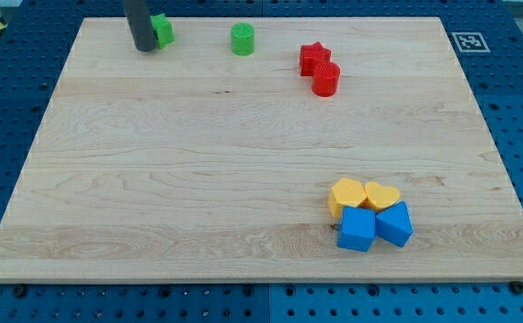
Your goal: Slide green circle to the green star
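Camera view: my tip point(144, 49), a bare rod with no fingers to open or close, touches the green star point(162, 30) at the bench's point(198, 170) top left, while the green circle point(242, 39) sits unpushed nearby to its right.

Green circle point(242, 39) and star point(161, 30), red, yellow, blue blocks, pale board point(198, 161).

Wooden board point(198, 179) with eight coloured blocks, seemingly.
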`<action>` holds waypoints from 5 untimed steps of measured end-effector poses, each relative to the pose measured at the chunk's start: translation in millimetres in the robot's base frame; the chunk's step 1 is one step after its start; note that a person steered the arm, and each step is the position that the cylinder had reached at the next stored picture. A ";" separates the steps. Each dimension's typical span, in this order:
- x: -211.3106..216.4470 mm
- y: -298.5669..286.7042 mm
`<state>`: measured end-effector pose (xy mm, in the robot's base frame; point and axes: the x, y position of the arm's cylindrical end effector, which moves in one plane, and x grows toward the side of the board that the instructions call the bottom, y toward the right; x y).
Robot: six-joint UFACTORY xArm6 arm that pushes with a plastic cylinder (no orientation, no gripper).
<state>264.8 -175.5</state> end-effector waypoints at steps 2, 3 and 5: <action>19.7 143.4; 1.7 197.3; -5.4 140.8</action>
<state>259.4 -34.7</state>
